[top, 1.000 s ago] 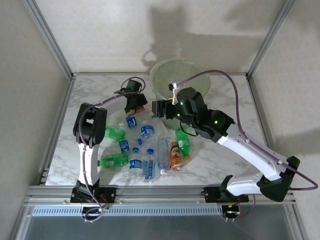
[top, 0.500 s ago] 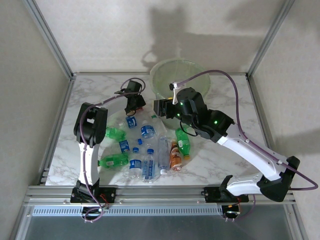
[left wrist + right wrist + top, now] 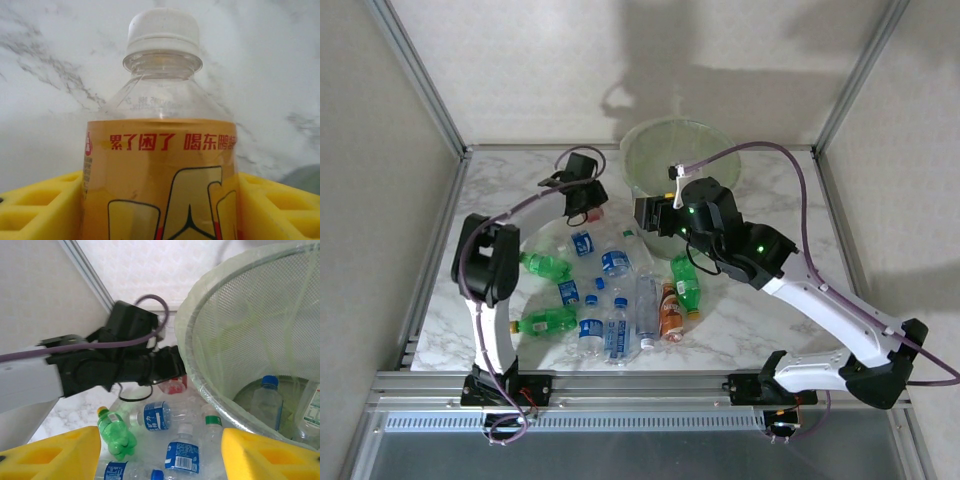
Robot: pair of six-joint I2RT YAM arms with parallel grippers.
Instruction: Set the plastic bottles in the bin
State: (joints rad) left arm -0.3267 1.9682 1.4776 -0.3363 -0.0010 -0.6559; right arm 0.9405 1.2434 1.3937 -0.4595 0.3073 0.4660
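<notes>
**Top camera:** The left gripper [image 3: 592, 208] hangs over the marble table [image 3: 780, 200] just left of the bin [image 3: 632, 165]. The right gripper [image 3: 642, 214] sits by the bin's near wall, so the two heads are close together. A heap of plastic bottles [image 3: 610, 300] lies on the table between the grippers and the arm bases. A purple cable [image 3: 760, 148] arcs past the bin's right rim.

**Left wrist camera:** The yellow pads [image 3: 35, 210] press against both sides of an orange-labelled bottle [image 3: 157, 165]. Its white cap [image 3: 161, 30] points away over bare marble.

**Right wrist camera:** The yellow fingers [image 3: 50, 455] stand wide apart with nothing between them. The bin's lined rim rises close on the right, and clear bottles [image 3: 265, 395] lie at its bottom. The left arm's black wrist [image 3: 125, 365] stretches across the view. Nearer the camera lie loose blue-labelled bottles [image 3: 157, 417] and a green bottle [image 3: 115, 432].
</notes>
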